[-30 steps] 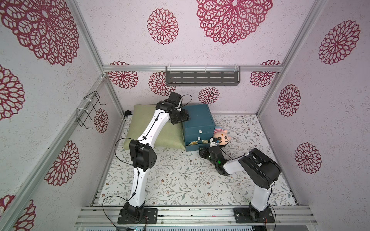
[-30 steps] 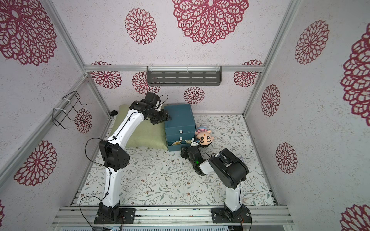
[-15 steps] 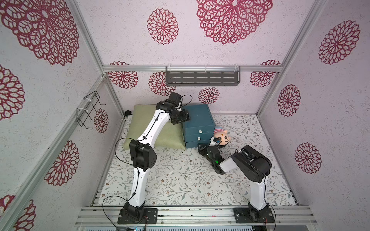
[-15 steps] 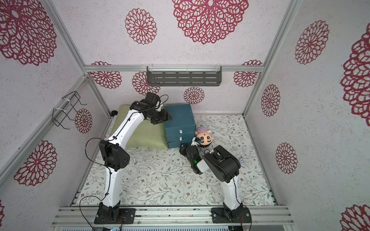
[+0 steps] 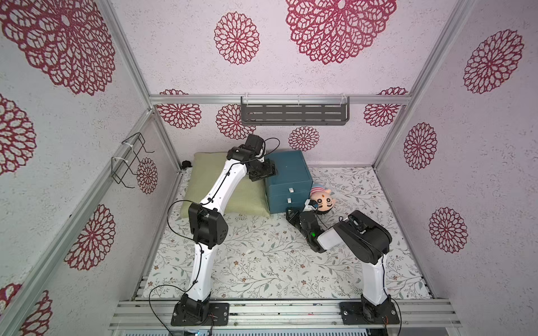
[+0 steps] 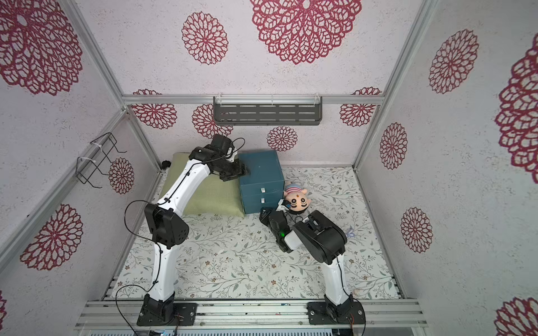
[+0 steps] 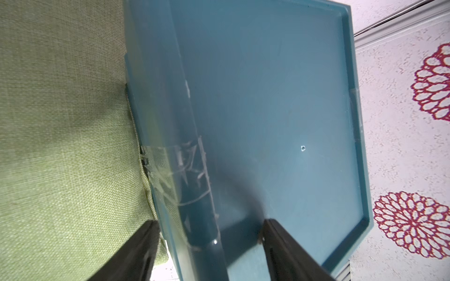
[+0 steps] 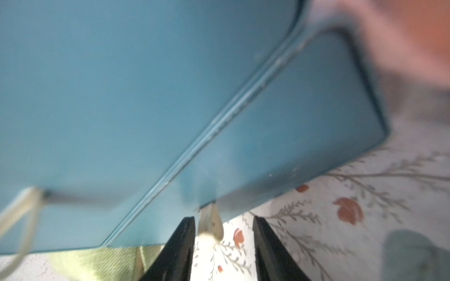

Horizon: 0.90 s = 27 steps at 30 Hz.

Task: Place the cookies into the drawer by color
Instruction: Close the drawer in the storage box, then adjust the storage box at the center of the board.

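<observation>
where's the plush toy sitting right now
In both top views the plush toy lies on the floral mat, beside the right front corner of the teal drawer chest, just beyond the right tool.

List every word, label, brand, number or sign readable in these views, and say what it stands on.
None: no readable text in any view.
The blue drawer chest, its white pull tabs, the green cushion and the flower-patterned walls carry no lettering.
The plush toy shows only a drawn face.
The right wrist view is blurred, but no print shows there.
</observation>
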Each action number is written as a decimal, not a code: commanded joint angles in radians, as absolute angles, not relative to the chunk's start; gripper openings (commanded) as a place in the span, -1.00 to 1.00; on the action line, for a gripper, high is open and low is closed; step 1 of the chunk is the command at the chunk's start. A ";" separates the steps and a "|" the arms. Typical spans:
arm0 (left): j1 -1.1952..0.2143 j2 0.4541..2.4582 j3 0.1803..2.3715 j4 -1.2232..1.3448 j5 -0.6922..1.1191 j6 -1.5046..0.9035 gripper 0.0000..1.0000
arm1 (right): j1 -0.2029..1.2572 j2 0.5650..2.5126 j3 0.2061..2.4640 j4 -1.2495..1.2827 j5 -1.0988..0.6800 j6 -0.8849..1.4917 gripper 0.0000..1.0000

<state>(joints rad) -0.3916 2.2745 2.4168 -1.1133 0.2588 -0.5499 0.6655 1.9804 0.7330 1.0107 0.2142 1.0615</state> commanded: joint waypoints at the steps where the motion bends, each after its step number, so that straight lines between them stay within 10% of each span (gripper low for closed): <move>1: -0.388 2.327 2.368 -1.238 0.224 -0.525 0.49 | 0.664 1.831 0.683 1.005 0.237 0.993 -0.11; 16: -0.388 2.193 2.290 -1.173 0.284 -0.523 0.70 | 0.518 1.426 0.707 0.596 -0.051 0.711 0.56; 27: -0.387 2.047 2.175 -1.070 0.276 -0.521 0.95 | 0.340 1.407 0.915 0.398 -0.270 0.625 0.68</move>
